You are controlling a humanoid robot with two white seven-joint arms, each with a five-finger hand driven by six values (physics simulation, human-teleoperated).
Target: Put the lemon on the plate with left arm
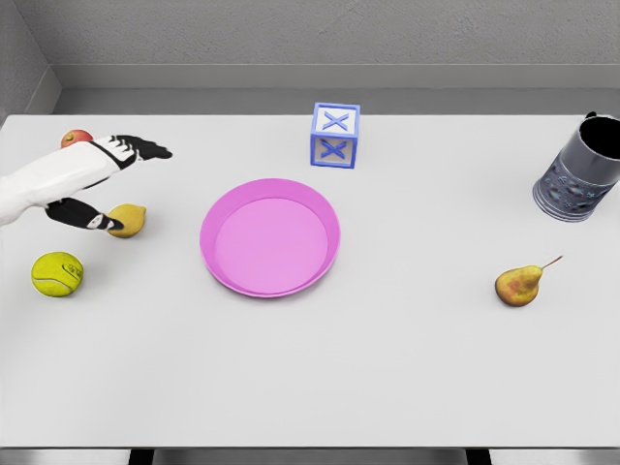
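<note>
Head view: the left hand (108,186) comes in from the left edge, well to the left of the pink plate (270,237). Its fingers are spread, the upper ones stretched out above and a dark thumb or lower finger reaching down to the lemon (128,220). That tip touches or nearly touches the lemon's left side, but nothing is closed around it; the hand holds nothing yet. The lemon sits on the table (387,368), left of the plate and apart from its rim.

This looks like the reaching step, with the grasp not made. The next move calls for bringing the hand down over the lemon, closing the fingers around it, then lifting and carrying it right to the plate.

The plate is empty. A metal cup (579,168) stands far right of the plate, tilted; whether it holds anything cannot be told. A tennis ball (57,275) lies left of the plate, below the lemon. The right arm is not visible.
</note>
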